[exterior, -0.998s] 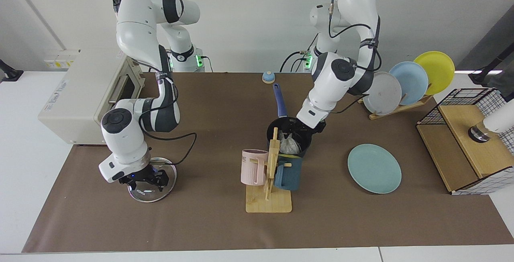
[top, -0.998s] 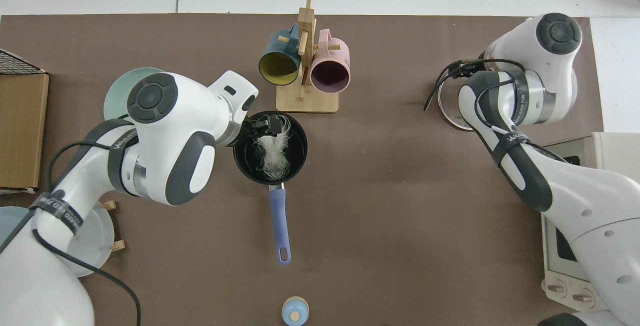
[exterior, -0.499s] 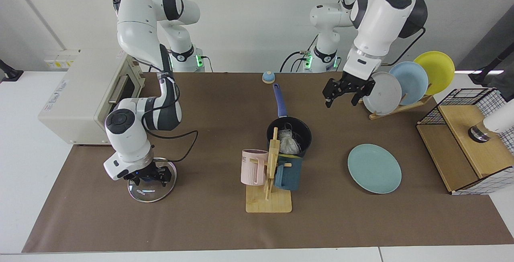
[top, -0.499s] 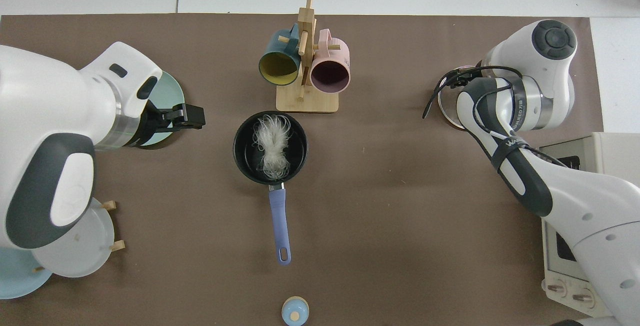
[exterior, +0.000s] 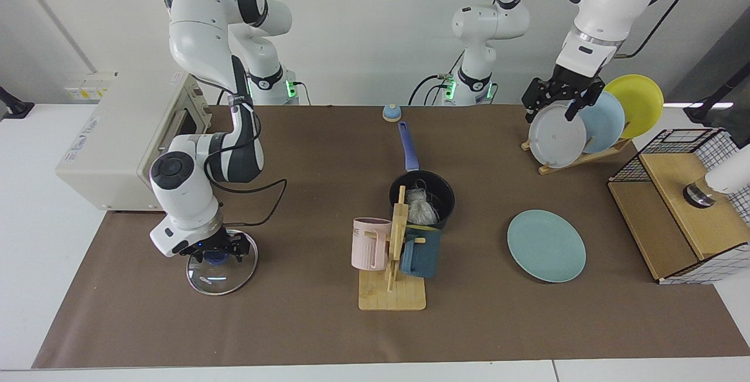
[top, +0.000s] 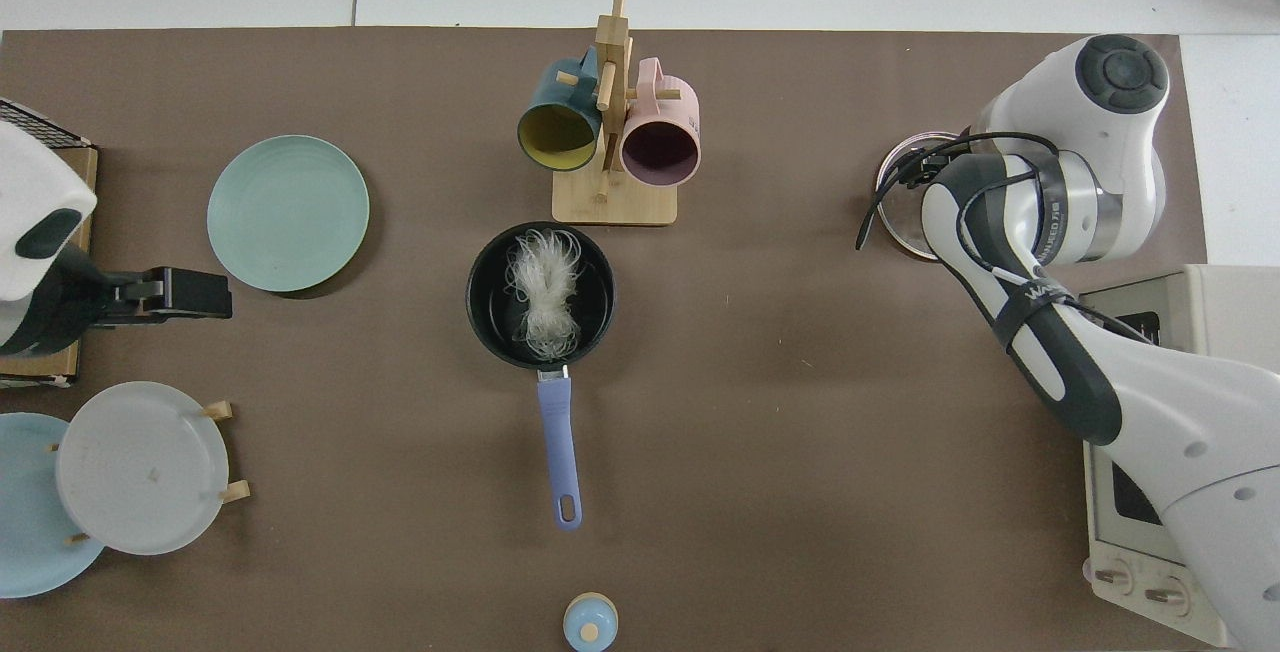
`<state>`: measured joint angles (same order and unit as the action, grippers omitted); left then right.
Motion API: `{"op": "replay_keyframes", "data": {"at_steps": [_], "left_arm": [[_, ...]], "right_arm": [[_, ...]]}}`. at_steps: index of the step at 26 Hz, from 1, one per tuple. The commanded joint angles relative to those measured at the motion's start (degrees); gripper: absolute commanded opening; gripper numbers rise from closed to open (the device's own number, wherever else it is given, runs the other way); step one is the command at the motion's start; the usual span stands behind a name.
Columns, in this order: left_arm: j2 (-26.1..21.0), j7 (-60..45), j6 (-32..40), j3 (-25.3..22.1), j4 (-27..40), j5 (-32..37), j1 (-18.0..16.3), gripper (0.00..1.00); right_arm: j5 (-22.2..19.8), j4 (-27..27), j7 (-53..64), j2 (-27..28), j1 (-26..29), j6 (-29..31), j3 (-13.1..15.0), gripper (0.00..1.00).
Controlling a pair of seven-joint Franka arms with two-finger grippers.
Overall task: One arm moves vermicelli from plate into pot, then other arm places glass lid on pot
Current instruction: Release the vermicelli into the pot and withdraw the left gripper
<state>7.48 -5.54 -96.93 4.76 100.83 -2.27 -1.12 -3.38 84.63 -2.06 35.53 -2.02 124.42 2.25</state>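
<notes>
The vermicelli (exterior: 420, 209) (top: 545, 297) lies as a white bundle inside the dark blue pot (exterior: 448, 194) (top: 495, 317), whose long blue handle points toward the robots' side. The teal plate (exterior: 546, 245) (top: 288, 212) lies bare on the mat. My left gripper (exterior: 554, 103) (top: 190, 294) hangs open and holds nothing, high up in front of the racked plates. The glass lid (exterior: 225, 276) (top: 900, 217) lies flat on the mat. My right gripper (exterior: 214, 251) sits low over the lid, open, its fingers either side of the lid's blue knob. In the top view the arm hides that gripper.
A wooden mug rack (exterior: 391, 294) with a pink and a dark blue mug stands just in front of the pot. A rack with grey, light blue and yellow plates (exterior: 586, 121), a wire-and-wood box (exterior: 674, 212), a toaster oven (exterior: 117, 142) and a small blue bell (exterior: 391, 112) ring the mat.
My left gripper left the pot with the vermicelli lying in it, then rose and swung away toward the plate rack. My right gripper stayed over the lid and turned more upright.
</notes>
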Motion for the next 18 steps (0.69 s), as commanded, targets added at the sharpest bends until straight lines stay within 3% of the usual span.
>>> {"op": "replay_keyframes", "data": {"at_steps": [1, 7, 11, 15, 18], "left_arm": [[1.4, 2.9, 2.71, -1.15, -0.37, 0.95, 0.15, 1.0], [0.17, 2.37, 2.18, -1.06, -1.24, 0.86, 0.16, 1.0], [-6.41, 1.76, 8.23, -1.33, -12.22, 0.77, -0.37, 1.0], [-5.38, 2.2, 8.16, -1.15, -10.66, 0.86, -0.55, 1.0], [-5.28, 1.85, 9.12, -1.33, -10.74, 0.95, -0.99, 1.0]], "right_arm": [[0.74, 2.3, 1.62, -1.69, 0.44, 0.21, -0.23, 1.0], [0.65, 3.52, 1.97, -2.22, 0.97, 0.12, -0.23, 1.0], [0.65, 3.62, 2.15, -2.31, 1.06, 0.82, -0.23, 0.94], [0.57, 3.53, 2.24, -2.3, 1.14, 0.91, -0.23, 0.4], [0.57, 3.0, 1.98, -2.57, 0.53, 0.82, -0.23, 0.12]]}}
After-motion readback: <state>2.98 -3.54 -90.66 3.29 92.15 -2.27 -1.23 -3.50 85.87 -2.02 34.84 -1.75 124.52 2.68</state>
